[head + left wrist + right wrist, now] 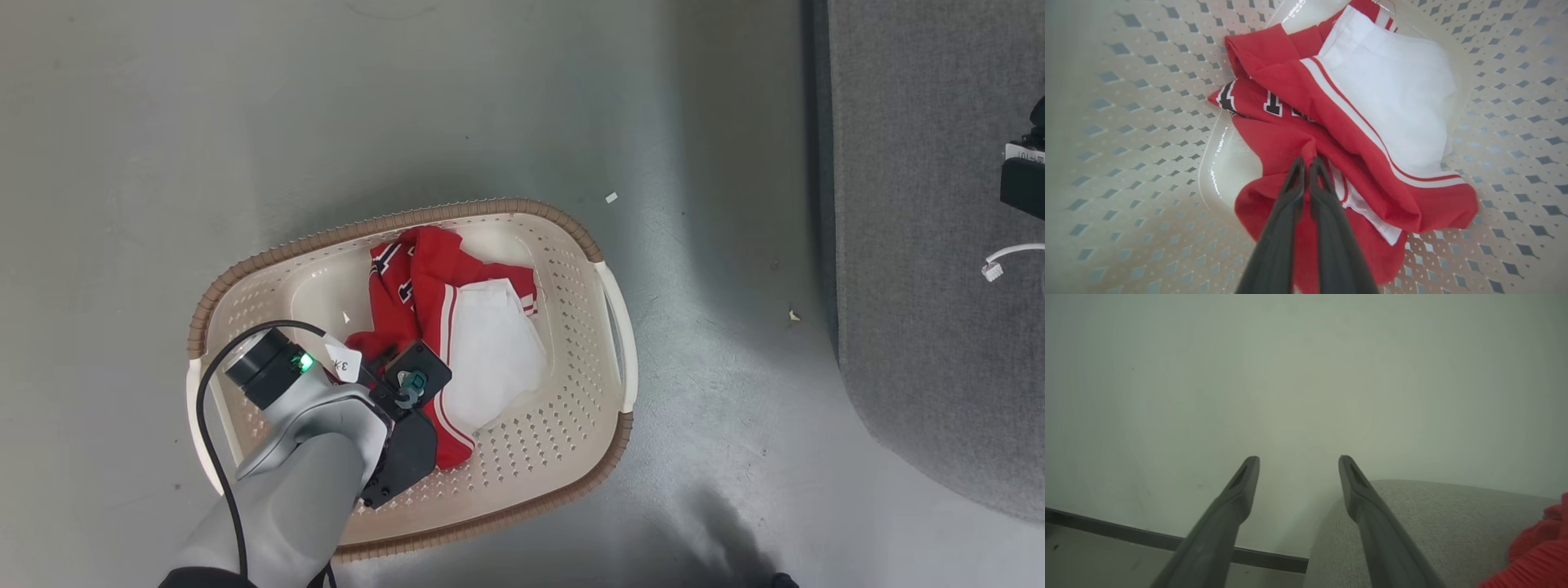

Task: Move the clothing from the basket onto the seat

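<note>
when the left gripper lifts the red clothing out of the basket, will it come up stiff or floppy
Probably floppy: the clothing lies crumpled in soft folds, so it should drape below the left gripper, which pinches one small fold. Likely light for its size, being thin fabric. A hanging part might drag over the basket rim.

Right gripper (pixel 1298 459): two long dark fingers, spread well apart.
Seat (pixel 1453 522): grey woven cushion with a rounded corner, lower right, partly behind one finger.
Clothing (pixel 1541 555): red ribbed fabric, resting on the seat at the right edge.
Wall (pixel 1306 375): pale, plain.
Skirting (pixel 1147 537): dark strip, lower left.
Floor (pixel 1094 563): grey, below the skirting.
</note>
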### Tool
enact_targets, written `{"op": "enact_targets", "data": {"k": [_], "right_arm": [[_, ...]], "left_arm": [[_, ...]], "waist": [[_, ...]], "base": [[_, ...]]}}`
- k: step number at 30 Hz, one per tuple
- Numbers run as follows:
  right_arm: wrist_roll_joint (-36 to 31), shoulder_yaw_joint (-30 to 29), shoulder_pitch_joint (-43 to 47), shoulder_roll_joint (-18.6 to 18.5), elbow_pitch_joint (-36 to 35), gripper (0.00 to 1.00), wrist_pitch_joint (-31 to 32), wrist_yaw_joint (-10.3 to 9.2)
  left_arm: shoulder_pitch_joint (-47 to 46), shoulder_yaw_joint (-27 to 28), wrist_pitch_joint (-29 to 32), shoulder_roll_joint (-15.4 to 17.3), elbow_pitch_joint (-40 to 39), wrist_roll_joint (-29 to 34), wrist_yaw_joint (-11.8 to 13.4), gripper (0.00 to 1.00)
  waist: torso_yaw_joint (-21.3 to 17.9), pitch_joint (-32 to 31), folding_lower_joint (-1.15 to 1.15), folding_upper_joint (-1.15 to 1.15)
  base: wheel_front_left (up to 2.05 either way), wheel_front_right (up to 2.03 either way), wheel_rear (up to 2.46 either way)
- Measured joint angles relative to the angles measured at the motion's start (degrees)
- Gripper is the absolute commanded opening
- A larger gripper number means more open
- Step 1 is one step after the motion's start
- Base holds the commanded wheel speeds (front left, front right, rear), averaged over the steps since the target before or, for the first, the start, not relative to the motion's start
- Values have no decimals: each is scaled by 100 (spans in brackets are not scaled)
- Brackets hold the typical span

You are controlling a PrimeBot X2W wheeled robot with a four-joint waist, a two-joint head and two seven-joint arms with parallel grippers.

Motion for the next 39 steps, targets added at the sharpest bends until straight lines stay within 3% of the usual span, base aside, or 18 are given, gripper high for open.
{"op": "enact_targets", "data": {"k": [18,23,39], "right_arm": [[2,-155,382,-56,513,100,-1,0],[2,-168,623,-63,717,100,-1,34],[9,-224,1342,21,1069,100,0,53]], "left_arm": [[31,16,-903,-115,-47,-315,-111,0],[307,120,-1205,-124,-121,-566,-118,0],[1285,170,-1363,-123,-743,-1009,-118,0]], "waist": [[290,-384,0,0],[422,-722,0,0],[654,-1878,-1,0]], "base": [[0,0,0],[0,0,0],[0,0,0]]}}
